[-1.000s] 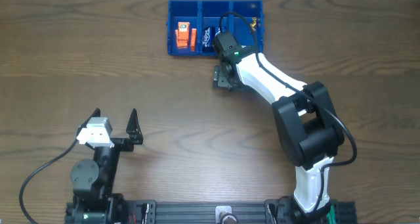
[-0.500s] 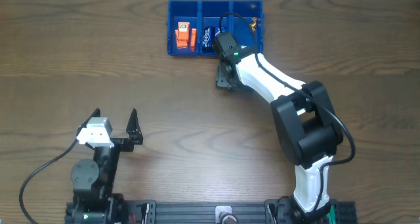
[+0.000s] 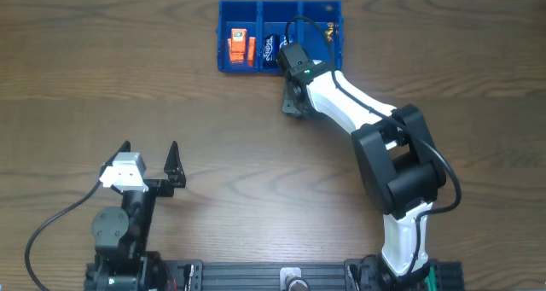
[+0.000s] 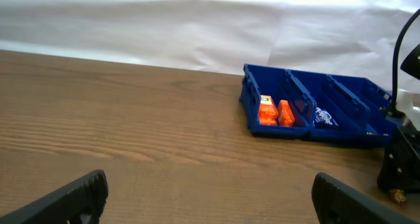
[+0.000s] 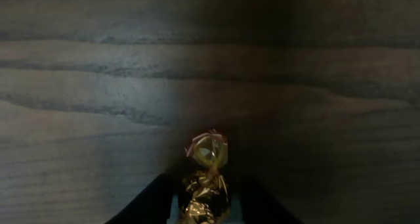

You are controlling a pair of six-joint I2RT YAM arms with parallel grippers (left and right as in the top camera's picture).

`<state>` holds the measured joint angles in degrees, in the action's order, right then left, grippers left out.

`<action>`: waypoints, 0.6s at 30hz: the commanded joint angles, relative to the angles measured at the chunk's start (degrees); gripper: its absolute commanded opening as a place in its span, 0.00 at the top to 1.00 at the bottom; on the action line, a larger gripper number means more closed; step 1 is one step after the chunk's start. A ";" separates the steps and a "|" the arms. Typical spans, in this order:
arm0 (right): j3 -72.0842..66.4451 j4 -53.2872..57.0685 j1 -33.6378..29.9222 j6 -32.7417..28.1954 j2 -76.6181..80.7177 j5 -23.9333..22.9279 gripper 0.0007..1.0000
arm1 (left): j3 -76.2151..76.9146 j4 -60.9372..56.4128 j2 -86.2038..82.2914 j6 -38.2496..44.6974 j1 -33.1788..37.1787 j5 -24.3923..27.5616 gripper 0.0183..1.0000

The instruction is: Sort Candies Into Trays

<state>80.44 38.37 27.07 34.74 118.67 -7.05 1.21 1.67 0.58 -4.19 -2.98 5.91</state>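
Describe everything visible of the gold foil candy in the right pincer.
The small gold foil-wrapped candy is crinkled and shiny. The fingers of the right pincer clamp its lower part, its twisted end poking out past them. The brown wooden table lies beneath; whether the candy touches it is unclear.

A gold-foil candy (image 5: 205, 175) sits at the lower centre of the frame, pinched between the jaws of the right gripper (image 5: 205, 207) — its crinkled, twisted end pokes out clear of them. Behind it the wood-grain desk (image 5: 79, 86) spans the rest of the frame, paler at the left and shadowed across the middle and right — darkest around the candy.
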 commanded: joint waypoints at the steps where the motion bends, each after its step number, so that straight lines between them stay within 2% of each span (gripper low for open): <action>1: -0.63 -1.03 -0.09 0.90 0.94 -0.59 0.71 | -0.94 2.19 -0.37 0.79 0.35 1.57 0.00; 6: -0.63 -0.61 -0.09 0.90 0.94 -0.57 0.80 | -0.94 2.19 -0.37 0.79 0.35 1.57 0.00; 12: -0.63 0.24 -0.09 0.90 0.94 -0.57 0.82 | -0.94 2.19 -0.37 0.79 0.35 1.57 0.00; 18: -0.57 0.26 -0.09 0.87 0.50 -0.59 0.90 | -0.94 2.19 -0.37 0.79 0.35 1.57 0.00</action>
<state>80.44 38.11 27.07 35.40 118.67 -7.11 1.21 1.67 0.58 -4.19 -2.98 5.93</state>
